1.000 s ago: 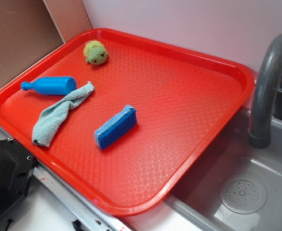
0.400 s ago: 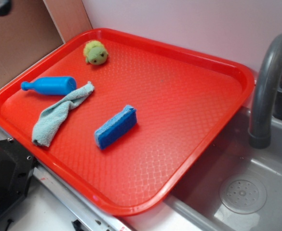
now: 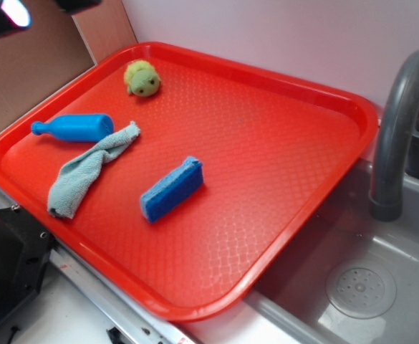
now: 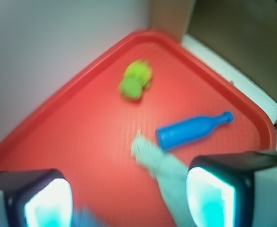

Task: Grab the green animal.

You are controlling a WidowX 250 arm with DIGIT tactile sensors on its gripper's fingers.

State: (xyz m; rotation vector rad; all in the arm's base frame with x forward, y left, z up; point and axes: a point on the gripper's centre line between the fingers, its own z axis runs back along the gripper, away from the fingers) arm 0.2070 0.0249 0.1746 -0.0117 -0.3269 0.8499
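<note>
Green animal (image 3: pixel 142 78): small, round, fuzzy, yellow-green plush.

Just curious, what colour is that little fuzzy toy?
Yellow-green, clearest in the exterior view: the green animal.

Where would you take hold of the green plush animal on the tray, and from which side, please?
Probably the round body of the green plush animal, across its middle, coming straight down from above. It sits alone near the red tray's far corner, clear of the blue bottle and cloth. The gripper looks open, well above it.
</note>
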